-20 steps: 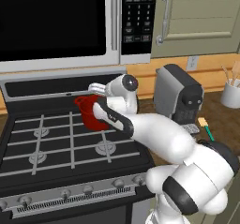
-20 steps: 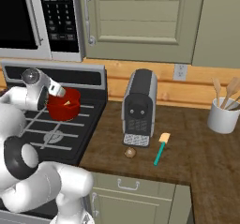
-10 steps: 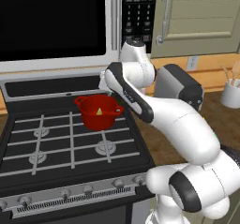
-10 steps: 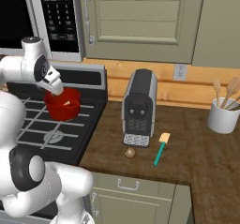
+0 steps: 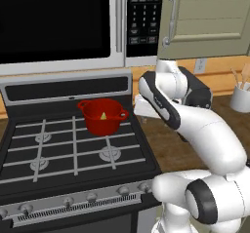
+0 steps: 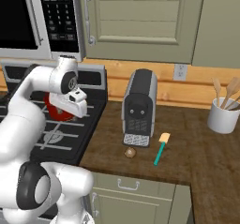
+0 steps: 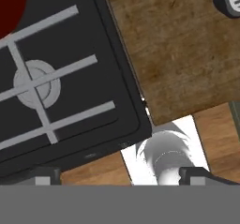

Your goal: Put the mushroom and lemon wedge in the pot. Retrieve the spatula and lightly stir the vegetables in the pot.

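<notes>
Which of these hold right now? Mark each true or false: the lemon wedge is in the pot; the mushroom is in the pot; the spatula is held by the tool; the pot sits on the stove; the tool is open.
1. The lemon wedge lies inside the pot. True.
2. The mushroom is in the pot. False: it lies on the wooden counter, in front of the coffee machine.
3. The spatula is held by the tool. False: it lies on the counter, right of the mushroom.
4. The pot sits on the stove. True.
5. The tool is open. True: its tips stand wide apart with nothing between them.
</notes>
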Controlling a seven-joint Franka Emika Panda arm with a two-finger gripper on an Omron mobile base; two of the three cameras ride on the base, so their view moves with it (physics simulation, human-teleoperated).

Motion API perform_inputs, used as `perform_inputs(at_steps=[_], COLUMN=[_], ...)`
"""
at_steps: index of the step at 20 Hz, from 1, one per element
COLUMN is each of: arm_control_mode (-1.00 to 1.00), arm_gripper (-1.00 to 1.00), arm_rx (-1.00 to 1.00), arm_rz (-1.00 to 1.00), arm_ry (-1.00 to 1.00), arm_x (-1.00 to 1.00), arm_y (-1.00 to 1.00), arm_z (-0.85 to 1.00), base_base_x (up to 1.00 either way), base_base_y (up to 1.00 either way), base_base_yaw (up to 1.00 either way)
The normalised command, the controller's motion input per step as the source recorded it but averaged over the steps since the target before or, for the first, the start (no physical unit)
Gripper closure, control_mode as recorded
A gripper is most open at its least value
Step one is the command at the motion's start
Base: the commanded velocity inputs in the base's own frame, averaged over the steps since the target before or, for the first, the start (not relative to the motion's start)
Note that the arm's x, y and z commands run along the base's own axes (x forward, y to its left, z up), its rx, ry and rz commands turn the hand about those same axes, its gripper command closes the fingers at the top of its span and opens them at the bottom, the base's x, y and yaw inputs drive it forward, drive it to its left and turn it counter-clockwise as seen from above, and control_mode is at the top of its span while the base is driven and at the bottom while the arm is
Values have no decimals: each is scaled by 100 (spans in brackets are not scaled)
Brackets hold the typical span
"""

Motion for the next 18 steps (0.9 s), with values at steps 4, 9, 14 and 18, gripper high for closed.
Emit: perform_inputs(at_steps=[4,9,14,18], arm_control_mode=[-100,-100,-100,-100], arm_gripper=[-100,-100,-100,-100], arm_rx=[0,-4,-5,-5], arm_rz=[0,0,1,10], arm_ry=[18,0,-1,-10], arm_x=[-6,-13,-1,0], arm_y=[-100,-100,-92,-70], arm_z=[-46,-12,-16,-37], base_base_x=[0,0,0,0], base_base_y=[0,0,0,0], base_base_yaw=[0,0,0,0])
